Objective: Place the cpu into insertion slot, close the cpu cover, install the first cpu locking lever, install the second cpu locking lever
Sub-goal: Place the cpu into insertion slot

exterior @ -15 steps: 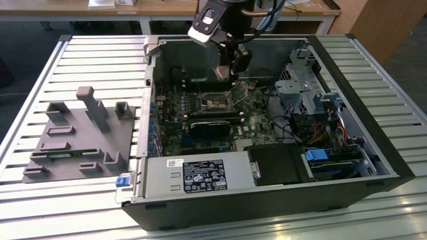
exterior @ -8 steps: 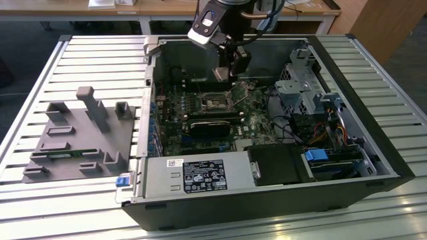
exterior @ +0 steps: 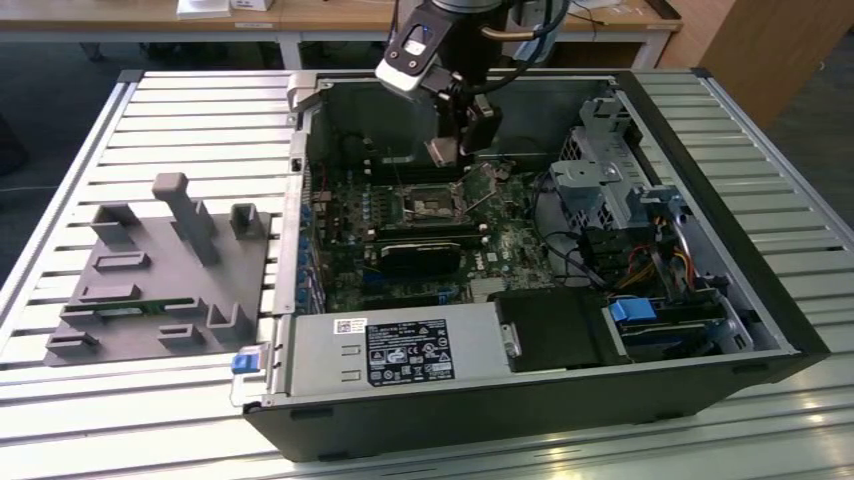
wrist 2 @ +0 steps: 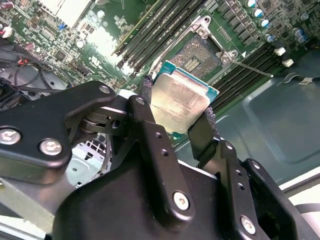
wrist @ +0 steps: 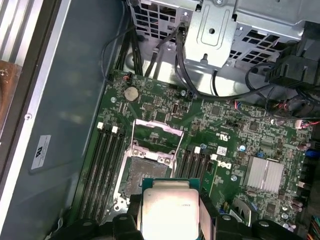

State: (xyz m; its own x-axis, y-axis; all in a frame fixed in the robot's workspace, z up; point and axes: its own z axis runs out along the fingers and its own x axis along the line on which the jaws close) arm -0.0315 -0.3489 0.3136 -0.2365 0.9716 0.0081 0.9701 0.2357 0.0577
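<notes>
My gripper (exterior: 446,152) hangs inside the open computer case, above the motherboard, shut on the cpu (exterior: 442,151). In both wrist views the silvery cpu (wrist 2: 179,102) (wrist: 170,209) sits between the two black fingers (wrist 2: 145,89), gripped by its edges. The insertion slot (exterior: 430,206) (wrist 2: 196,55) (wrist: 141,176) lies below it with its dark pin field uncovered and nothing in it. The cpu cover (wrist: 158,132) stands swung open at the slot's right side in the exterior view. A thin wire locking lever (wrist 2: 251,68) sticks out beside the slot.
Long black memory slots (wrist: 102,165) flank the socket. A black heatsink block (exterior: 418,256), a metal drive cage (exterior: 607,180) with cables and a power supply (exterior: 400,350) fill the case. On the exterior view's left, a grey fixture (exterior: 160,270) rests on the slatted table.
</notes>
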